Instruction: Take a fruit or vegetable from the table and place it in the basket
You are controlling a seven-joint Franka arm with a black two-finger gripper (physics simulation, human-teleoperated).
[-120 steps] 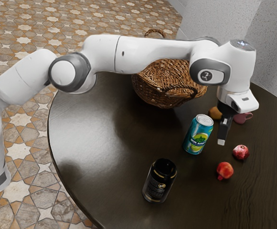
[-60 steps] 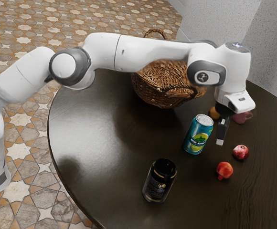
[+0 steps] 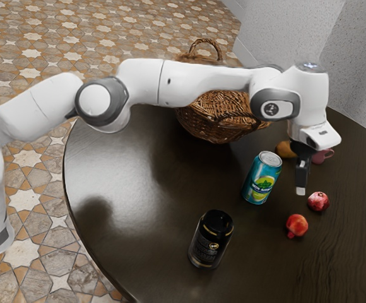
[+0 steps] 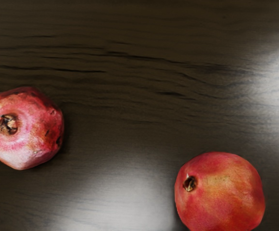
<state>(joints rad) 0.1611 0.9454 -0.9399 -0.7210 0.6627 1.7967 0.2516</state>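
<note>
1. Two firm fruits are lying on the dark, round wooden table (image 3: pixel 120 183), either one answering the task: a pink-mottled, rounded pomegranate (image 3: pixel 318 201) and an orange-red, rounded pomegranate (image 3: pixel 296 225), near each other but apart.
2. Either fruit is probably going to be handling as moderately heavy and stiff, its smooth rind inviting a slip or a roll; hard squeezing would be risking a bruise. The widest part of the body is offering the best hold, level and centred, with the small crown being left alone.
3. The black two-finger claw (image 3: pixel 301 190) is hanging over the table, pointing down, touching neither fruit. In the exterior view the mottled one is appearing just beside its tip, toward that view's right; the orange-red one is lying a little farther off, toward the camera. Whether the claw is standing released or clenched, I cannot tell.
4. Farther out, a teal, cylindrical can (image 3: pixel 262 178) is standing near the claw, and a black, cylindrical can (image 3: pixel 211 240) is standing beyond it.
5. The brown, woven wicker basket (image 3: pixel 218 117) is waiting well apart from both fruits, partly behind the arm.
</note>
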